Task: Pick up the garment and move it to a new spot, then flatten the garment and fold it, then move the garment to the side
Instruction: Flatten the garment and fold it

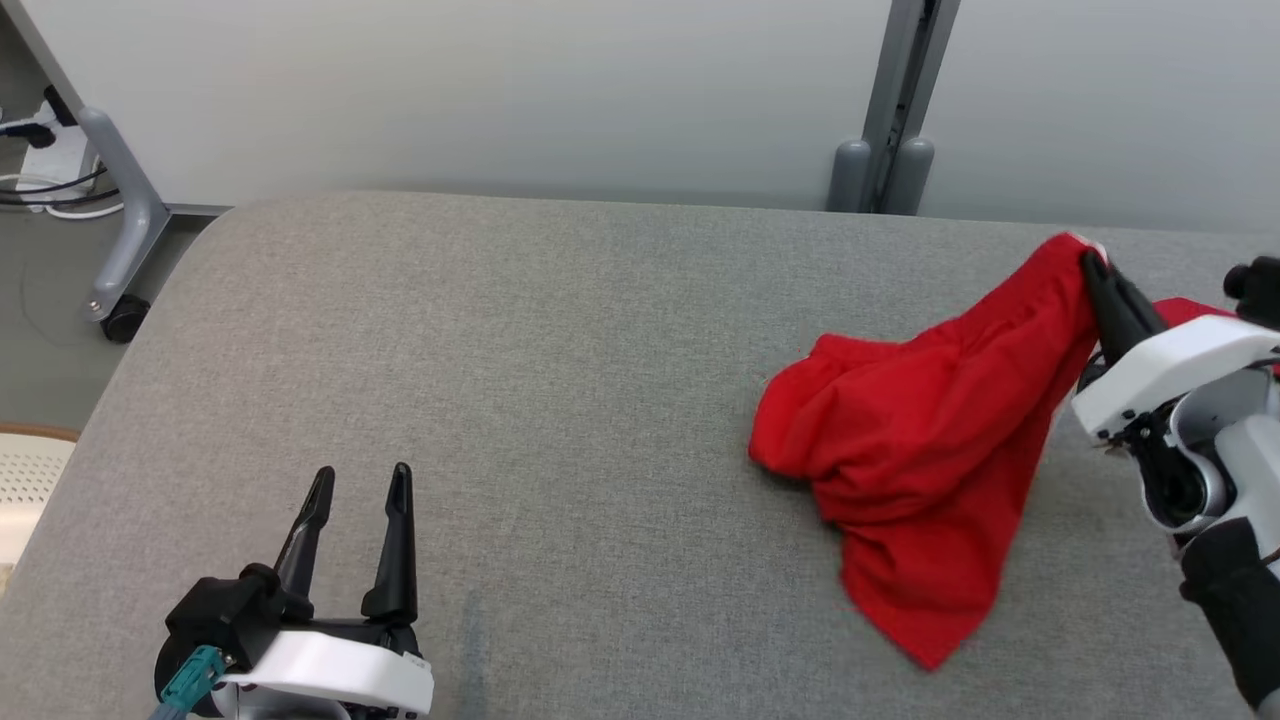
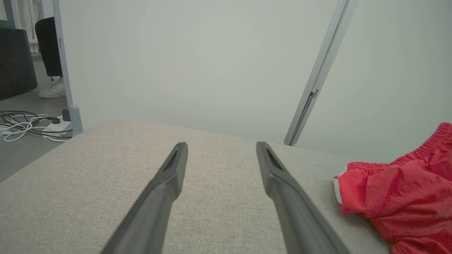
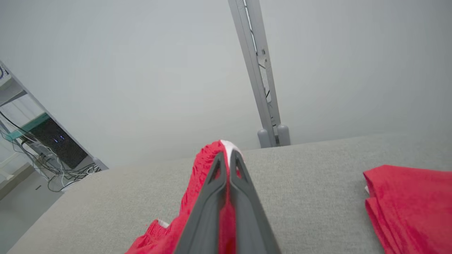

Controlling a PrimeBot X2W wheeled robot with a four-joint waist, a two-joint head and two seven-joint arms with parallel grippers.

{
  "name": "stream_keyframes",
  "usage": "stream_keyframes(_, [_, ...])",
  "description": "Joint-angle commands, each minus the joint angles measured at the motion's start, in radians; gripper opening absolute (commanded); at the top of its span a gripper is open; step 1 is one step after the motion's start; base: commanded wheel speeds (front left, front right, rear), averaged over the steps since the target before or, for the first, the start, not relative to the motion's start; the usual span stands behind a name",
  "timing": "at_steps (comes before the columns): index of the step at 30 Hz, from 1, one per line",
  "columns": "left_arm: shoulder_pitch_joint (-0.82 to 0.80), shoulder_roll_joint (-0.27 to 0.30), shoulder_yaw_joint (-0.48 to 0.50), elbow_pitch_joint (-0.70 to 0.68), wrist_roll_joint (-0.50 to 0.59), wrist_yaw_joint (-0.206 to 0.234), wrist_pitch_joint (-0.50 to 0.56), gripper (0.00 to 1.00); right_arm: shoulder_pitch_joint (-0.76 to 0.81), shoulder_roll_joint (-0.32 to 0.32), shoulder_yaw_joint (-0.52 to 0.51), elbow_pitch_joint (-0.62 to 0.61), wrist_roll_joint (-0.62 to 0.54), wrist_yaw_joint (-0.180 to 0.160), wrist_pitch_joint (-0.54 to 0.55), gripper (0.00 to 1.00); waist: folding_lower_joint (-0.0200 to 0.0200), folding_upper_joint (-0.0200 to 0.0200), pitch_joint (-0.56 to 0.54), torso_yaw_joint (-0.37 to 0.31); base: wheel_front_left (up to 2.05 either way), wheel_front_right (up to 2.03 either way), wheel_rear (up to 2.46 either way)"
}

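Grey padded table (image 1: 500, 400), pale wall behind. Red garment (image 1: 900, 440) at right side, crumpled, waistband edge lifted, rest on table. Right gripper (image 1: 1092, 262) clamped on that edge. Left gripper (image 1: 360, 478) apart, empty, front left. Pick-up under way; move, flattening, folding, set-aside pending.

The left gripper (image 1: 362, 470) has two long, tapering black fingers (image 1: 398, 540) on a black base. Behind them is a white wrist shell (image 1: 330, 672) with a teal connector (image 1: 192, 678). Behind the right gripper (image 1: 1093, 262): white housing (image 1: 1170, 372), black sleeve (image 1: 1235, 600).
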Motion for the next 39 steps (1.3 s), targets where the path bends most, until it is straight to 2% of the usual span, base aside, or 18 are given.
stream_keyframes(1, [0.004,0.005,0.003,0.002,0.004,-0.004,-0.001,1.00,-0.020,-0.021,-0.006,-0.027,-0.016,0.000,-0.026,0.00,0.0000,-0.0001,-0.008,-0.012,0.00,0.00,0.00])
stream_keyframes(5, [0.005,0.003,0.001,0.008,0.003,-0.007,-0.001,1.00,-0.047,-0.040,-0.023,-0.115,-0.064,0.000,-0.076,0.00,0.0000,-0.0001,-0.018,-0.020,0.00,0.00,0.00])
stream_keyframes(8, [0.005,0.001,-0.003,0.013,0.001,-0.011,-0.001,1.00,-0.039,-0.025,-0.015,-0.187,-0.118,0.000,-0.068,0.00,0.0000,-0.0001,-0.025,-0.017,0.00,0.00,0.00])
stream_keyframes(13, [0.004,-0.001,-0.009,0.022,-0.007,-0.014,-0.001,1.00,0.051,0.068,0.052,-0.304,-0.196,0.000,0.018,0.00,0.0000,-0.0001,-0.027,0.012,0.00,0.00,0.00])
stream_keyframes(17, [-0.008,-0.002,-0.011,0.032,-0.014,-0.018,-0.001,1.00,0.165,0.178,0.100,-0.343,-0.228,0.000,0.086,0.00,0.0000,-0.0001,-0.023,0.050,0.00,0.00,0.00])
stream_keyframes(21, [-0.018,-0.004,-0.014,0.040,-0.016,-0.022,-0.001,1.00,0.259,0.236,0.170,-0.327,-0.240,0.000,0.131,0.00,0.0000,-0.0001,-0.017,0.089,0.00,0.00,0.00])
stream_keyframes(24, [-0.021,-0.004,-0.013,0.044,-0.015,-0.025,-0.001,1.00,0.286,0.251,0.219,-0.319,-0.235,0.000,0.143,0.00,0.0000,-0.0001,-0.014,0.102,0.00,0.00,0.00])
stream_keyframes(25, [-0.027,-0.004,-0.014,0.047,-0.014,-0.025,-0.001,1.00,0.299,0.258,0.275,-0.311,-0.223,0.000,0.148,0.00,0.0000,-0.0001,-0.010,0.110,0.00,0.00,0.00])
stream_keyframes(27, [-0.034,-0.005,-0.017,0.050,-0.013,-0.027,-0.001,1.00,0.299,0.260,0.327,-0.299,-0.206,0.000,0.145,0.08,0.0000,-0.0001,-0.005,0.115,0.00,0.00,0.00])
stream_keyframes(28, [-0.036,-0.005,-0.019,0.052,-0.013,-0.028,-0.001,1.00,0.295,0.261,0.360,-0.297,-0.190,0.000,0.142,0.18,0.0000,-0.0001,-0.003,0.117,0.00,0.00,0.00])
stream_keyframes(29, [-0.038,-0.005,-0.022,0.054,-0.013,-0.027,-0.001,1.00,0.290,0.263,0.390,-0.297,-0.173,0.000,0.139,0.42,0.0000,-0.0001,-0.002,0.118,0.00,0.00,0.00])
stream_keyframes(30, [-0.038,-0.005,-0.022,0.054,-0.013,-0.027,-0.001,1.00,0.290,0.263,0.390,-0.297,-0.173,0.000,0.139,0.42,0.0000,-0.0001,-0.002,0.118,0.00,0.00,0.00])
stream_keyframes(32, [-0.040,-0.005,-0.027,0.059,-0.015,-0.028,-0.001,1.00,0.276,0.262,0.444,-0.295,-0.141,0.000,0.129,1.00,0.0000,-0.0001,0.001,0.118,0.00,0.00,0.00])
stream_keyframes(35, [-0.042,-0.006,-0.028,0.062,-0.016,-0.024,-0.001,1.00,0.261,0.261,0.499,-0.300,-0.088,0.000,0.110,1.00,0.0000,-0.0001,0.000,0.110,0.00,0.00,0.00])
stream_keyframes(39, [-0.035,-0.006,-0.024,0.058,-0.014,-0.020,-0.001,1.00,0.225,0.261,0.487,-0.287,-0.083,0.000,0.054,1.00,0.0000,-0.0001,-0.008,0.078,0.00,0.00,0.00])
